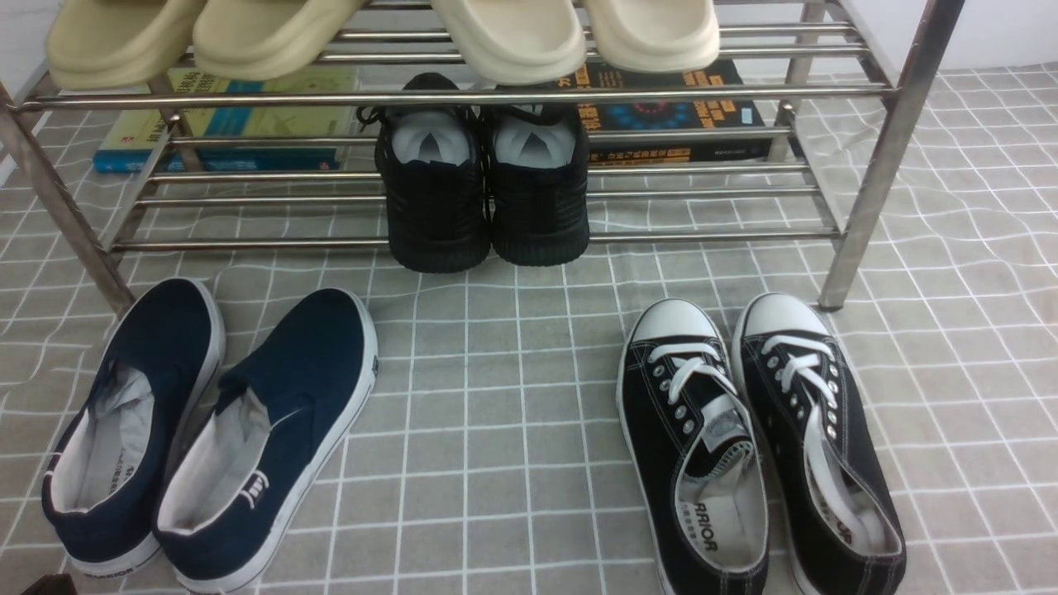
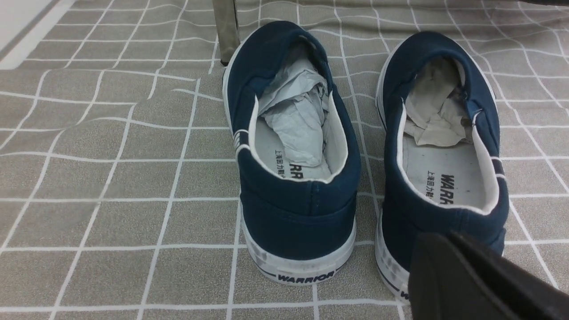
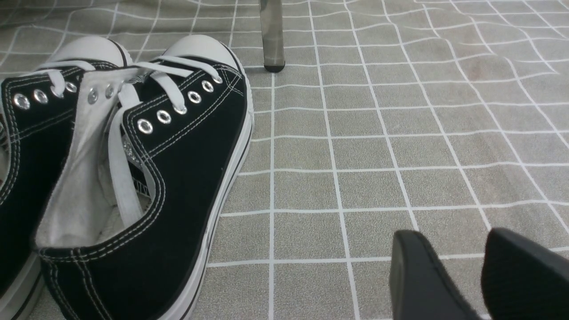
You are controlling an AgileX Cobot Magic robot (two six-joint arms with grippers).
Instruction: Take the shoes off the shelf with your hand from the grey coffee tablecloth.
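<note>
The navy slip-on shoes stand side by side on the grey grid tablecloth at the front left, in front of the steel shelf, toes towards it. In the left wrist view both shoes show heel-on, with crumpled paper inside. My left gripper is shut and empty, just behind the heel of one navy shoe, hiding part of its sole. My right gripper is open with a small gap, empty, low over bare cloth beside the black lace-up sneakers. Neither gripper shows clearly in the front view.
Black mesh trainers sit on the shelf's lower tier, with books behind them. Beige slippers sit on the top tier. Black lace-up sneakers stand at the front right. Shelf legs stand on the cloth.
</note>
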